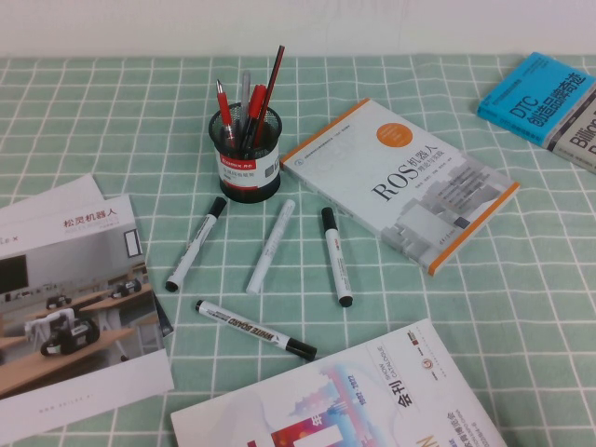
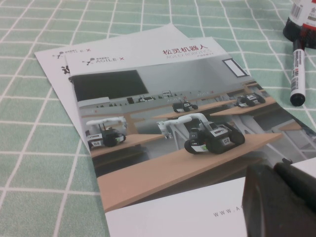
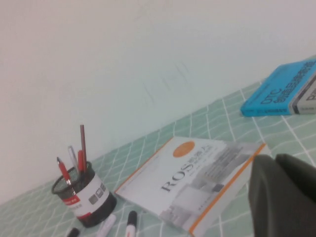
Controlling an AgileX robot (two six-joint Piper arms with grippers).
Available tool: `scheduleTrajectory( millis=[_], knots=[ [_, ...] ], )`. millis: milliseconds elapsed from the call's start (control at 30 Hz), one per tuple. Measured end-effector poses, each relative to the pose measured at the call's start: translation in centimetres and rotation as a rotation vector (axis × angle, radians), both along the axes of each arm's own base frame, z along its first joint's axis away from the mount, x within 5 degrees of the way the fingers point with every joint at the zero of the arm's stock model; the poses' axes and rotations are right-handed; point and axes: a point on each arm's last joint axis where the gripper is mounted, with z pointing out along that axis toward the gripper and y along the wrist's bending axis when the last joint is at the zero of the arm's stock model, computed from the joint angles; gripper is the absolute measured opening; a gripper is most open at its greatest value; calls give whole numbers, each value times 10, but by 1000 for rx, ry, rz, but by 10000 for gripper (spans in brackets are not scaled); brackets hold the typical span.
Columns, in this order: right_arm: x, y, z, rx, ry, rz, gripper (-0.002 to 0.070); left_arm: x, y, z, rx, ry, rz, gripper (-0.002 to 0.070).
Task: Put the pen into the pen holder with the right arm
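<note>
Four pens [image 1: 340,256] lie near of holder [image 1: 246,158]; wrong pick or knocking holder likely. R gripper [image 3: 284,195] and L gripper [image 2: 281,197] parked; jaw state can't tell.

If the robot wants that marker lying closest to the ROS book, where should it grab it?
Probably mid-barrel. The black-capped marker lies flat on the tablecloth, apart from the ROS book and the all-white marker, so coming straight down, fingers across its width, looks easiest. The right hand and left hand show only as dark edges in their wrist views.
</note>
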Motion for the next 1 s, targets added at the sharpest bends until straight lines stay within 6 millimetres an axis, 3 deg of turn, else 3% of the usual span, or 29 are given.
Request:
scheduleTrajectory(
  millis=[133,200,367,467,600,833,1000],
  knots=[
    [-1,3,-2,8,52,33,-20,0,0,0,0,0,0,-4],
    [-1,5,6,19,80,59,-20,0,0,0,0,0,0,-4],
    [10,16,49,-48,251,156,-20,0,0,0,0,0,0,-4],
    [27,24,79,-143,415,224,-20,0,0,0,0,0,0,-4],
    [51,29,103,-286,600,283,-20,0,0,0,0,0,0,-4],
    [91,37,112,-366,787,340,-20,0,0,0,0,0,0,-4],
    [134,75,103,-457,916,436,-20,0,0,0,0,0,0,-4]
  ],
)
